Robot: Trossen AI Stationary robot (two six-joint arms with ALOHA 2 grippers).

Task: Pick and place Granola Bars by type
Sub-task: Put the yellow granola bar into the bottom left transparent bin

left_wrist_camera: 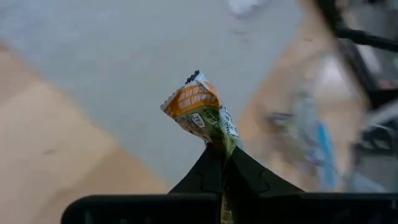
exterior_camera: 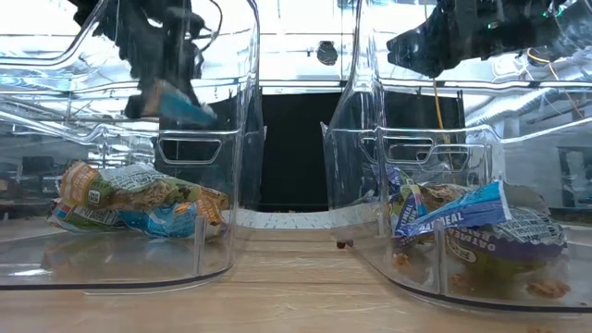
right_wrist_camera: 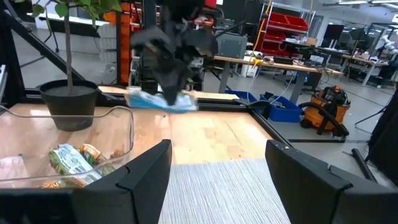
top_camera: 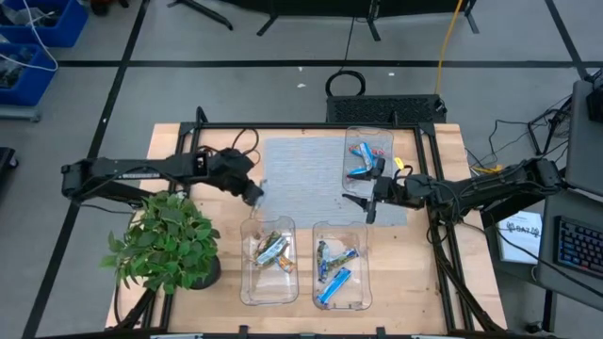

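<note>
Pinched between the pressed-together fingers of the left tool [left_wrist_camera: 222, 163], a granola bar [left_wrist_camera: 200, 112] hangs by 1 wrapper end; so thin a hold could let it slip short of the tray [top_camera: 247, 282]. From above, the right tool [top_camera: 369, 202], fingers spread and empty, waits above the counter [top_camera: 448, 151].

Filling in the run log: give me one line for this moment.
left tool: shut on granola bar, above table near left tray | right tool: open, empty, beside far tray
</note>
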